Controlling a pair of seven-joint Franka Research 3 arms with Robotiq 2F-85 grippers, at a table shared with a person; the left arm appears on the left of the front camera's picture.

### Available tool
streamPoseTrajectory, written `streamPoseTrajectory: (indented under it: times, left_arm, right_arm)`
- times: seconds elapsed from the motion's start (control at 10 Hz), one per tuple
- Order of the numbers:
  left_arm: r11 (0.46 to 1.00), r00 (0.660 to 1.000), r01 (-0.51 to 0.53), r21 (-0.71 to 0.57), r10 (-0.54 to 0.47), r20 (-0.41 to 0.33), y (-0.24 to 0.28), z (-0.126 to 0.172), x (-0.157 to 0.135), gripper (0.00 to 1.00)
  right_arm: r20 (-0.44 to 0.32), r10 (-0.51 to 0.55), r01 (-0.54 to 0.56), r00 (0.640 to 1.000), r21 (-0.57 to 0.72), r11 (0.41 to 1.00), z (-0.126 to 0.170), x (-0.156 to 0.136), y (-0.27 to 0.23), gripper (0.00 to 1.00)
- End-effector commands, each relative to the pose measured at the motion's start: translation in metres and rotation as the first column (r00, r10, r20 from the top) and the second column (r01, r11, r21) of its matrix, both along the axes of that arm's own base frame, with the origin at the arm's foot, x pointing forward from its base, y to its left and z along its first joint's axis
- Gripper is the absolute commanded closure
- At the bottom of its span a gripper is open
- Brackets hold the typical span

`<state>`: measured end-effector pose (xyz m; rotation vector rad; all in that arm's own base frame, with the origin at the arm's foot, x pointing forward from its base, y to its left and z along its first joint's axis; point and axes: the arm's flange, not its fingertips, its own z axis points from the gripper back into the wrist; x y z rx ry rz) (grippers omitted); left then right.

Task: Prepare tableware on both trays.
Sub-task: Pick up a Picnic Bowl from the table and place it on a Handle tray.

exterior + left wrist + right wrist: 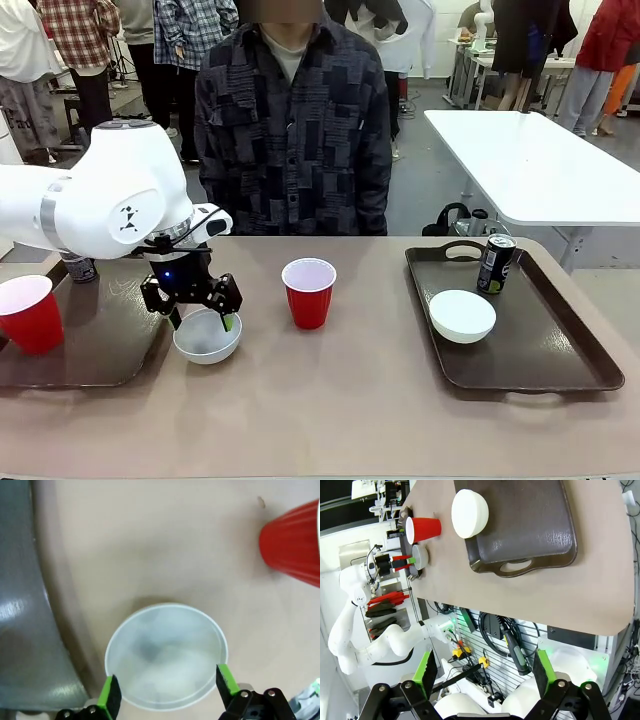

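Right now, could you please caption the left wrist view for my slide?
Open left gripper poised over a white bowl beside the tray, red cup nearby.

Tan table (350,410). Directly on top: 2 dark brown trays, left tray (105,350) at left end, right tray (545,355) at right end. Between them on bare top: white bowl (207,340) just beside left tray, red cup (308,292) upright near middle, apart from bowl.

Glossy white rounded left arm (110,190), grey joint band (50,215), black left gripper (201,320), green pads (109,696)
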<state>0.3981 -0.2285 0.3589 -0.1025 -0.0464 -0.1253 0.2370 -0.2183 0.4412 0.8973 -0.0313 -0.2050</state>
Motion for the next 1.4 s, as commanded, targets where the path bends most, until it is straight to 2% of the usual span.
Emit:
streamPoseTrajectory:
  times: [0.0, 0.4, 0.8, 1.0, 1.1, 1.2, 1.3]
  left_arm:
    - [0.997, 0.996, -0.061, 0.04, 0.058, 0.063, -0.002, -0.005, 0.0, 0.0]
    - [0.994, 0.989, -0.067, 0.082, 0.056, 0.135, 0.004, 0.004, -0.009, 0.0]
    - [0.99, 0.995, -0.071, 0.122, 0.061, 0.082, 0.006, -0.012, -0.003, 0.0]
    - [0.989, 0.995, -0.072, 0.127, 0.062, 0.083, 0.006, -0.015, -0.001, 0.0]
    - [0.991, 0.995, -0.059, 0.12, 0.049, 0.086, 0.005, -0.017, -0.001, 0.47]
    - [0.991, 0.995, -0.062, 0.121, 0.052, 0.082, 0.006, -0.019, 0.0, 0.56]
    - [0.99, 0.996, -0.065, 0.125, 0.056, 0.076, 0.006, -0.019, 0.0, 1.0]
  right_arm:
    - [0.011, 0.003, -0.003, 1.0, 0.008, 1.0, 0.0, -0.002, 0.001, 0.0]
    - [0.011, 0.003, -0.003, 1.0, 0.008, 1.0, 0.0, -0.002, 0.001, 0.0]
    - [0.011, 0.003, -0.003, 1.0, 0.008, 1.0, 0.0, -0.002, 0.001, 0.0]
    - [0.011, 0.003, -0.003, 1.0, 0.008, 1.0, 0.0, -0.002, 0.001, 0.0]
    - [0.011, 0.003, -0.003, 1.0, 0.008, 1.0, 0.0, -0.002, 0.001, 0.0]
    - [0.011, 0.003, -0.003, 1.0, 0.008, 1.0, 0.0, -0.002, 0.001, 0.0]
    - [0.011, 0.003, -0.003, 1.0, 0.008, 1.0, 0.0, -0.002, 0.001, 0.0]
